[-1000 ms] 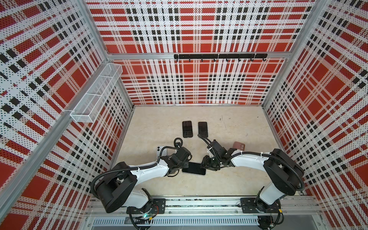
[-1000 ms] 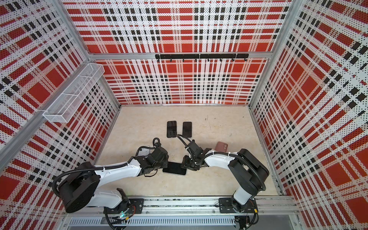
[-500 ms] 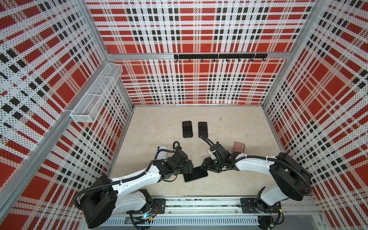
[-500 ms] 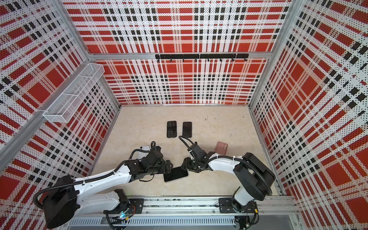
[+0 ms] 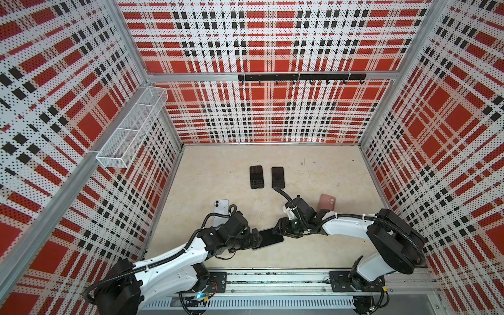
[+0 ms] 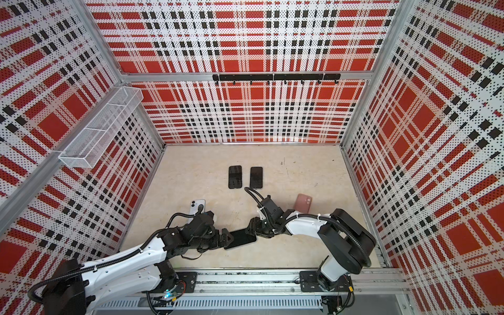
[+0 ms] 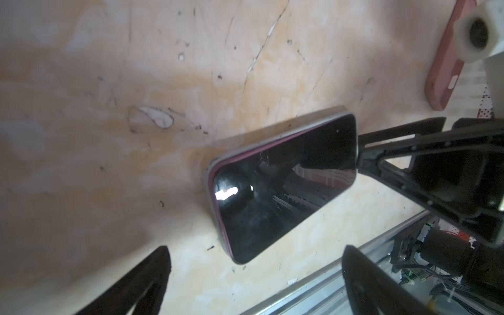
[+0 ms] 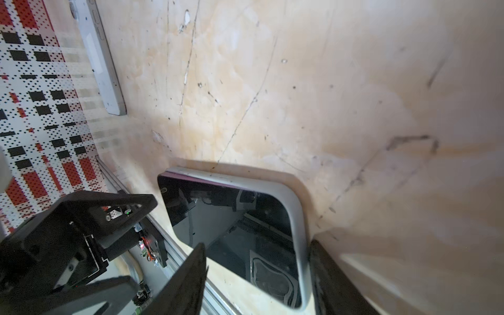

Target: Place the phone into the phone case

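well, on the pale desk point(image 5: 313, 169) near the front rail point(image 5: 272, 278), the phone point(image 5: 268, 237) lies screen up in its grey phone case point(image 8: 298, 218), a pink edge point(image 7: 272, 145) showing proud along one side, so pressing home seems left. left claw point(image 5: 256, 240) gapes wide at one end; right claw point(image 5: 276, 231) straddles the other corner, grip unclear.

Nothing legible from here: no brand, label or number. The phone point(image 7: 283, 185) shows only a dark, reflecting screen with no lettering.
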Controlling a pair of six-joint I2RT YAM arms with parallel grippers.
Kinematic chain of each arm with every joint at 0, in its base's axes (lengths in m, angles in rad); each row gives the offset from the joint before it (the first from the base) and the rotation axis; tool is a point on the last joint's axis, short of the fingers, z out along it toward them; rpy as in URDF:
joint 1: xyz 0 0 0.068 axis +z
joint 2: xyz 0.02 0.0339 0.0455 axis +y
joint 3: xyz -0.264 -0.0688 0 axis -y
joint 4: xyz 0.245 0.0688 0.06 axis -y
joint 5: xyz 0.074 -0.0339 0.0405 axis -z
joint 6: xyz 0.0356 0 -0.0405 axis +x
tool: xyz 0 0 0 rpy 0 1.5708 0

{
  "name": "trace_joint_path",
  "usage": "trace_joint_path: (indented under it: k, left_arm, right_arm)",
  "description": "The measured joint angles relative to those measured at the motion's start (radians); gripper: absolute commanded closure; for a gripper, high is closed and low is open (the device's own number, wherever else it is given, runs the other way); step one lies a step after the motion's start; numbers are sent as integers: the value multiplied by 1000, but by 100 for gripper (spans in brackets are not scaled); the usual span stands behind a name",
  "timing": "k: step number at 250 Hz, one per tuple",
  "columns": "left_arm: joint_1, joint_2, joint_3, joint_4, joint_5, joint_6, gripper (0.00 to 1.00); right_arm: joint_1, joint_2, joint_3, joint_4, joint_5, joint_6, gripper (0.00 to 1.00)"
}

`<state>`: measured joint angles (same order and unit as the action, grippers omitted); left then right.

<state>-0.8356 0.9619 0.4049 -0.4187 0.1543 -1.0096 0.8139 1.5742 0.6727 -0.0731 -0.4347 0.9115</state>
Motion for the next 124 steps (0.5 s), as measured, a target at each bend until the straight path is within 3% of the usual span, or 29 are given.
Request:
trace_joint_path:
  k: [27,70,97,124]
  left_arm:
    - [11,21,-22,55,26,-18,22]
    - [26,85,-38,101,22,-23,57]
    - [33,99,-44,95,12,-25,66]
    - [39,99,-44,93,14,-24,69]
  right_arm:
    - [0,24,-6,61,-38,6,40]
    - [-6,31,-21,110,-68,18,41]
    - [-13,35,-34,144,-87,23,41]
    - [-20,37,-55,192,-106,28,43]
